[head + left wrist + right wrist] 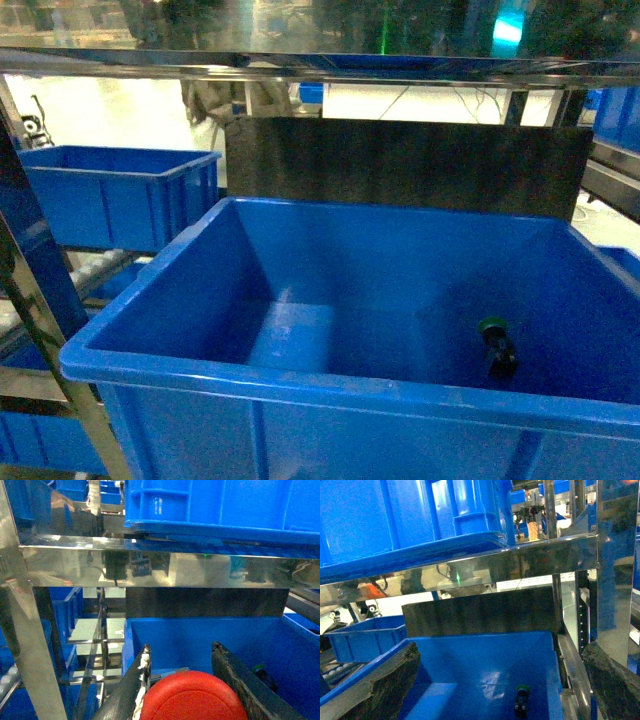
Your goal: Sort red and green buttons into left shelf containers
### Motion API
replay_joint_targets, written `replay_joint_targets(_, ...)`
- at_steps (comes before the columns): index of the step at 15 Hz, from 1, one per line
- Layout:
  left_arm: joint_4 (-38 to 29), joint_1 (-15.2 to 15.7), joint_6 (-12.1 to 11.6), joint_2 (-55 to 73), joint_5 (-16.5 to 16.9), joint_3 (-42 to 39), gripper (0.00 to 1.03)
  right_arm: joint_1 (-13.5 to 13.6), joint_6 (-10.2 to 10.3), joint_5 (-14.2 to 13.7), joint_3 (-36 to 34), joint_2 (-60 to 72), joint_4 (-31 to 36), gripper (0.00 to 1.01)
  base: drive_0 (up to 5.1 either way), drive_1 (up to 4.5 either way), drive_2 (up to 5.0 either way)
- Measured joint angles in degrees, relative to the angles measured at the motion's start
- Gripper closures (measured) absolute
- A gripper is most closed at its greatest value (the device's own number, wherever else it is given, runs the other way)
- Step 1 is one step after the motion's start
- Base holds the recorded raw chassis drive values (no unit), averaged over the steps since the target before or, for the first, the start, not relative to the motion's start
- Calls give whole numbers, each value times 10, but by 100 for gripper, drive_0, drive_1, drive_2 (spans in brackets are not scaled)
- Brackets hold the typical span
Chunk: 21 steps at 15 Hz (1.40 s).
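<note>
Filling the head view is a deep blue bin [300, 385], one of the shelf containers. The green button [495, 345] lies on the bin's floor near the right wall. A second blue bin [120, 195] stands behind it to the left. In the left wrist view my left gripper [182, 655] is shut on the red button [192, 697], whose round cap sits between the fingers, short of the bin's [131, 645] near edge, with the green button [260, 670] beyond. My right gripper [501, 650] is wide open and empty, pointing level into the bin, short of the green button [522, 700]. Neither gripper shows in the head view.
A steel shelf beam [150, 565] crosses above the bin, with another blue bin [220, 505] resting on it. A dark panel [400, 165] stands behind the main bin. A steel upright [50, 340] rises at the left, and shelf posts [607, 570] stand at the right.
</note>
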<state>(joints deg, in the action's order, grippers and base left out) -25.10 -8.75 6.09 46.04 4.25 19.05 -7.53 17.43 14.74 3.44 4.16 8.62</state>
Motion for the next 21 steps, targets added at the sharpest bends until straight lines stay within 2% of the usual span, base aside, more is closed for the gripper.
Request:
replay_joint_targets(1,-2,-1,0,1,0,0,72,0,1,0,0,0,0,3,0,0,0)
replay_joint_targets(3,-45,-31,2,46,-6,-10,72,0,1,0,0,0,0,3,0,0,0)
replay_joint_targets(5,-107,-73,-1,148,0,-24,72,0,2,0,0,0,0,3,0,0,0)
replay_joint_targets(9,-198,-110,-1,311,5,18,72,0,2,0,0,0,0,3,0,0,0)
replay_joint_targets(13,-203,-130,-6,405,6,68,72,0,2,0,0,0,0,3,0,0,0)
replay_joint_targets(15,-196,-140,-22,452,-5,99,72,0,2,0,0,0,0,3,0,0,0)
replay_joint_targets(18,-185,-142,-32,512,-9,136,72,0,2,0,0,0,0,3,0,0,0)
replay_joint_targets(20,-166,-139,-31,562,-7,169,72,0,2,0,0,0,0,3,0,0,0)
replay_joint_targets(21,-136,-144,-33,590,-17,199,72,0,2,0,0,0,0,3,0,0,0)
